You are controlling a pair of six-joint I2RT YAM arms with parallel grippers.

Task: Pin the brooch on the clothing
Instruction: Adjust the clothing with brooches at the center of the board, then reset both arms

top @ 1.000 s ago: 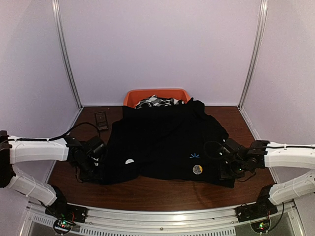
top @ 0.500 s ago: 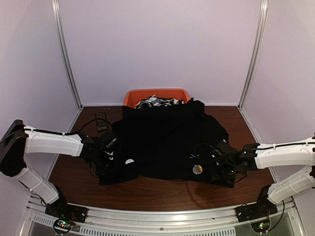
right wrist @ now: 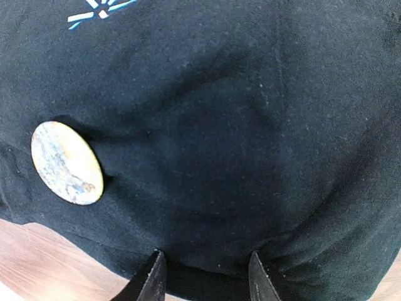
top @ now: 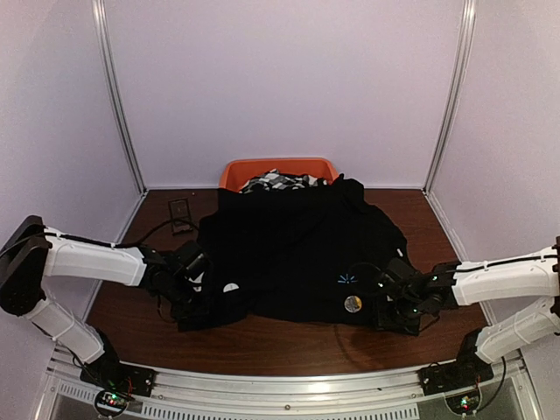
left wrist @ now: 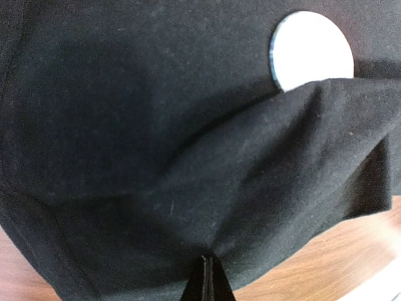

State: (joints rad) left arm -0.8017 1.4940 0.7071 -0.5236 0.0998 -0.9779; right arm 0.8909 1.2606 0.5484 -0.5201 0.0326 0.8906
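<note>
Seen from above, one black shirt (top: 297, 254) lies spread across the middle of the wooden table (top: 289, 337), its far edge against one orange bin (top: 232, 171) of black-and-white fabric (top: 280, 181). Two round pieces rest on the shirt: a white disc (top: 230, 287) beside the left gripper (top: 199, 296), and a mottled brooch (top: 352, 304) just below one blue starburst (top: 347, 279), near the right gripper (top: 389, 297). At the left wrist, the pincer is shut and empty, its tips resting on the shirt, and a raised fold hides the disc's lower edge. At the right wrist, two fingers (right wrist: 153, 279) stand partly apart at the hem, the brooch flat on the cloth to their left.
</note>
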